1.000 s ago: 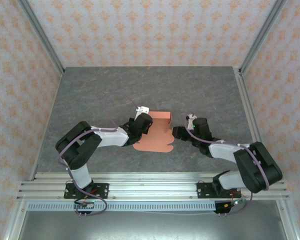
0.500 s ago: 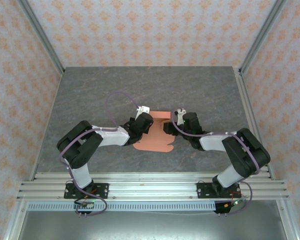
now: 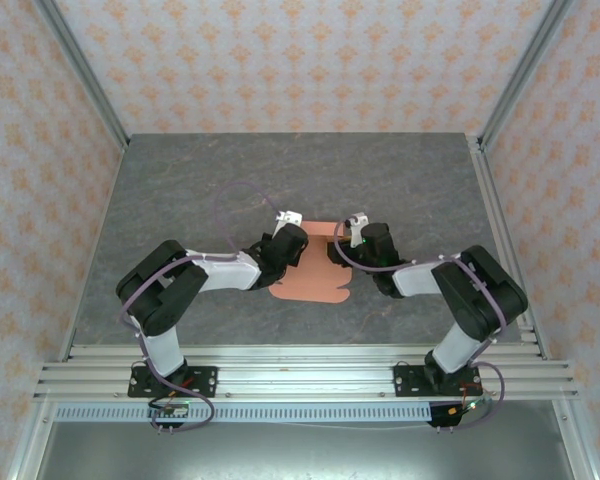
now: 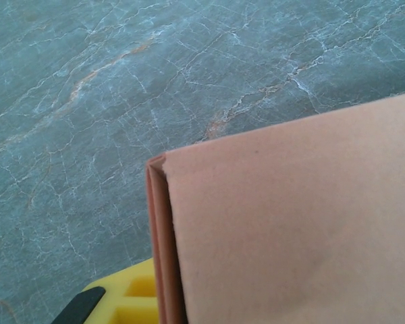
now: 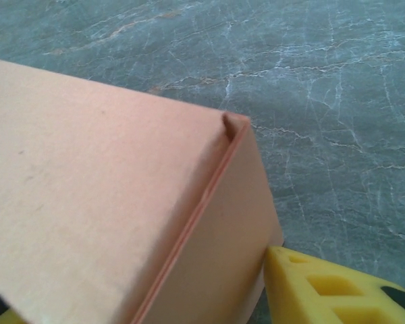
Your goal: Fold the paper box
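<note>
I have the box near the middle of the bench, a little toward the near edge, sitting between my two arms. It is only partly folded. From the top camera its near portion lies flat on the grey marbled surface with a rounded tab on its near right edge, and the far portion stands up between the two grippers.

The left gripper is at the box's left side. Its jaws are nearly together and pinch the cardboard wall. On the left wrist camera I see a doubled, folded edge running up from the bottom of the frame, with a broad salmon panel to its right. One yellow finger with a black pad lies just beside that fold on its left.

The right gripper is at the box's right side, facing the left one across the raised part. On the right wrist camera a corner of the box comes up between the jaws, with a top panel and a side wall meeting along a crease. One yellow finger touches the bottom of the side wall, and a sliver of yellow shows at the lower left corner. The jaws stand partly apart with cardboard between them, but I cannot tell whether they are actually gripping it.
</note>
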`<move>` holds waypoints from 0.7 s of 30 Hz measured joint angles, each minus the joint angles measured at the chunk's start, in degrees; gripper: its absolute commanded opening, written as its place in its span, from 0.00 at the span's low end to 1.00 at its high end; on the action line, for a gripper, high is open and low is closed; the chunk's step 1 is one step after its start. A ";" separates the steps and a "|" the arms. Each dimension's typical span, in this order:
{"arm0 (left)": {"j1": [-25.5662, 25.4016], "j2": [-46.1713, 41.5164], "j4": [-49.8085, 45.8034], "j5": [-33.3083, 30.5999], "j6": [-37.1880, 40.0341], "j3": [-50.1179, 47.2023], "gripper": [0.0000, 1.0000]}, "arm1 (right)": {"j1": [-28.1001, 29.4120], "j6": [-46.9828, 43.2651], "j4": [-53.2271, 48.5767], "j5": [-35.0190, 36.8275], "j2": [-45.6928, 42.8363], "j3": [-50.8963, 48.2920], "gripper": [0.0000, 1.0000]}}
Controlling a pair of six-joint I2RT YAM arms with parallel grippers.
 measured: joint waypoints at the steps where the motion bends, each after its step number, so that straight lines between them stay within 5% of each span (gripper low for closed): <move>1: 0.00 0.02 -0.02 0.00 0.02 0.04 0.12 | 0.00 -0.28 0.24 0.20 0.24 0.07 0.44; 9: 0.04 0.04 -0.42 -0.15 -0.07 0.13 0.12 | 2.14 -2.34 0.76 6.08 2.05 1.55 0.44; 21: 0.11 0.04 -1.27 0.00 -0.52 0.59 0.12 | 3.61 -2.80 3.21 14.43 3.96 2.05 0.22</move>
